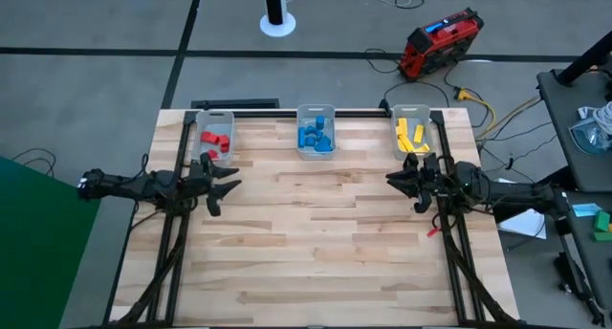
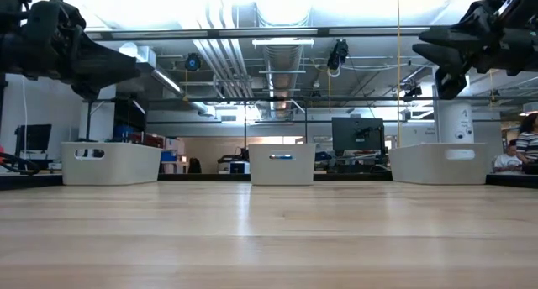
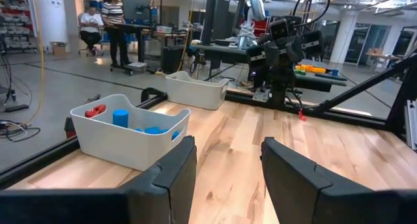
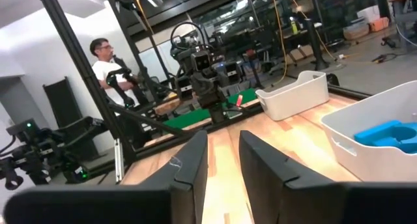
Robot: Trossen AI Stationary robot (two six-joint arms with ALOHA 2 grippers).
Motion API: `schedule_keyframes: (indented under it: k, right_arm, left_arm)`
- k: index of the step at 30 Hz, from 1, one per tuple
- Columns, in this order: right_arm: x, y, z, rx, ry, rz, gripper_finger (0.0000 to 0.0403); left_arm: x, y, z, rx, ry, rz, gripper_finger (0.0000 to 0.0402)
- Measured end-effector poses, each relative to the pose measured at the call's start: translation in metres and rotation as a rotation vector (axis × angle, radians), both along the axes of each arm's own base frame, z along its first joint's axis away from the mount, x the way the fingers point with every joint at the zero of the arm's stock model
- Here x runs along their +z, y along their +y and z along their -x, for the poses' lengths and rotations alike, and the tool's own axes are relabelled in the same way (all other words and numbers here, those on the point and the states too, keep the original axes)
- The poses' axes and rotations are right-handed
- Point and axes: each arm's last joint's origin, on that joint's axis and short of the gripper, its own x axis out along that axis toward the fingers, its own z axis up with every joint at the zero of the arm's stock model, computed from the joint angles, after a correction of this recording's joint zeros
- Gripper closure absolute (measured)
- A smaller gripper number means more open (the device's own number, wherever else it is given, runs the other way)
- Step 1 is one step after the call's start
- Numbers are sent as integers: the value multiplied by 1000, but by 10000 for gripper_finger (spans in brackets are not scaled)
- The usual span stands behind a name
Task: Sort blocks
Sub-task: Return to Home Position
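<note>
Pale wooden table [image 1: 325,233] shows no loose pieces on its boards, so the sorting reads as done and what remains is to bring the arms to rest. The red blocks [image 1: 214,142] lie heaped in the left bin [image 1: 215,113], just off to the side of the left claw [image 1: 228,186]. The blue blocks [image 1: 315,138] fill the middle bin [image 1: 316,107], ahead of both claws and between them. The yellow blocks [image 1: 413,136], mostly short bars lying across one another, sit in the right bin [image 1: 411,107], just beside the right claw [image 1: 400,181]. All are small, solid-coloured and loosely piled below the rims. Both claws hang above the boards facing each other, well apart and holding nothing; the left is spread wide, the right parted by a narrower gap. To finish well, I would draw each arm straight back along its own side at its present height, never sweeping toward the bin rims close by. Beyond the table, people [image 3: 104,19] are at desks in the workshop.
</note>
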Motion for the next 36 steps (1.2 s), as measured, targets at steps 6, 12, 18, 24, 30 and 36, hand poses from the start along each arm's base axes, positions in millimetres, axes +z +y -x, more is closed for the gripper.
schedule_keyframes:
  k: [6,12,18,24,30,36]
  right_arm:
    - [0,0,0,0,0,1,336]
    - [0,0,0,0,0,2,343]
    - [0,0,0,0,0,2,339]
    - [0,0,0,0,0,2,326]
    - [0,0,0,0,0,2,313]
    - [0,0,0,0,1,2,306]
  left_arm:
    - [0,0,0,0,1,0,251]
    - [2,0,0,0,5,-1,251]
    - [2,0,0,0,1,0,251]
    - [2,0,0,0,0,0,251]
    - [3,0,0,0,-6,1,251]
    - [3,0,0,0,-6,1,251]
